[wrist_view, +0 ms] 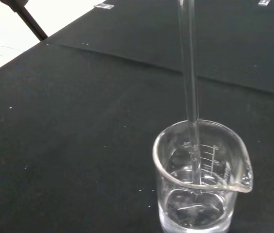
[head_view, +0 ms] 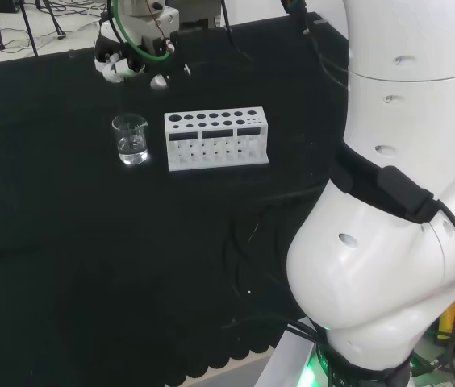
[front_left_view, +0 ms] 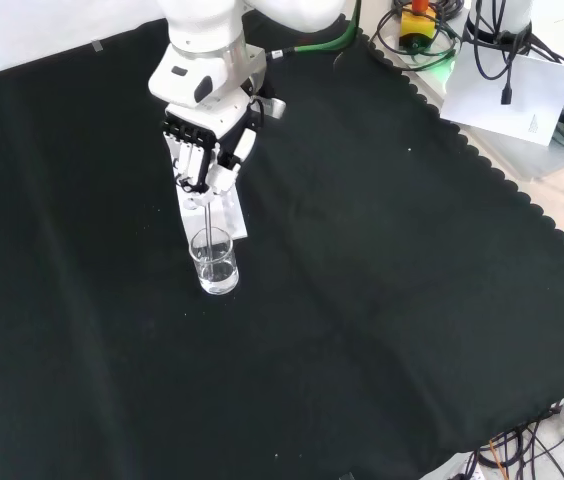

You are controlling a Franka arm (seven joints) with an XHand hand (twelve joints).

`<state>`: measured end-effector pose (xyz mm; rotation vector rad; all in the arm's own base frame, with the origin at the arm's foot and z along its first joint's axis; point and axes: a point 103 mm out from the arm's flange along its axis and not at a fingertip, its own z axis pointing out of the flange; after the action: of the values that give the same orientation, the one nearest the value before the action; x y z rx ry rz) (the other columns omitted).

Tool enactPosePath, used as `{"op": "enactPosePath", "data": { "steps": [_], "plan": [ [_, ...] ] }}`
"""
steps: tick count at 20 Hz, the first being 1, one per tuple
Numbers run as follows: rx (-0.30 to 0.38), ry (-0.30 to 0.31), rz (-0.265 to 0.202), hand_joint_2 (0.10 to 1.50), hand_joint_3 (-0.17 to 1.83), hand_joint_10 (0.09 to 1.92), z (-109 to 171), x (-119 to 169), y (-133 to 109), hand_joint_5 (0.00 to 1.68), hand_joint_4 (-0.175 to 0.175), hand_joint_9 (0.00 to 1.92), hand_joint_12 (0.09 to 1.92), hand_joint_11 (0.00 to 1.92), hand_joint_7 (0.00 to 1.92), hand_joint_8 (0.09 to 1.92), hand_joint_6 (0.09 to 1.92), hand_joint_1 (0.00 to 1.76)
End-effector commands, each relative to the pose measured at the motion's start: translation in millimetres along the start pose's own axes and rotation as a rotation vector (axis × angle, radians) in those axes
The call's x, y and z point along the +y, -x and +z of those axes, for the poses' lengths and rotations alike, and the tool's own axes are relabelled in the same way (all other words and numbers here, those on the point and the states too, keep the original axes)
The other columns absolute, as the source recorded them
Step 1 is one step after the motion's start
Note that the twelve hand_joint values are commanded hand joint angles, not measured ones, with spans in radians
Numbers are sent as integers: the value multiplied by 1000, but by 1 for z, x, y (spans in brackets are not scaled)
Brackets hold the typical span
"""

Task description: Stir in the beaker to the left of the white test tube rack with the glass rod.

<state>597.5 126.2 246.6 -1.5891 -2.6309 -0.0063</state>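
The wrist view shows the glass rod (wrist_view: 191, 73) dipping into clear liquid in the beaker (wrist_view: 202, 179); the head view places that beaker (head_view: 131, 139) just left of the white test tube rack (head_view: 216, 139); in the front view the hand (front_left_view: 205, 150) hangs above, fingers curled round the rod's top

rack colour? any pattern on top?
White rack, with rows of dark round holes on top. The head view shows it best.
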Motion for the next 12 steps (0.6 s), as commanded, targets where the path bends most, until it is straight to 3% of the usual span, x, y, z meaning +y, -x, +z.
{"op": "enactPosePath", "data": {
  "steps": [1,6,12],
  "plan": [
    [0,0,26,1112,-2,1040,-5,-20,14,1050,-175,1590,763,1613,988,1325,592,1281],
    [8,-6,14,1112,-1,1041,-7,-34,-7,1051,-175,1591,763,1613,987,1326,590,1281],
    [9,4,-36,1112,-1,1042,-10,-18,-31,1052,-175,1591,764,1613,986,1327,589,1281]
  ]
}}
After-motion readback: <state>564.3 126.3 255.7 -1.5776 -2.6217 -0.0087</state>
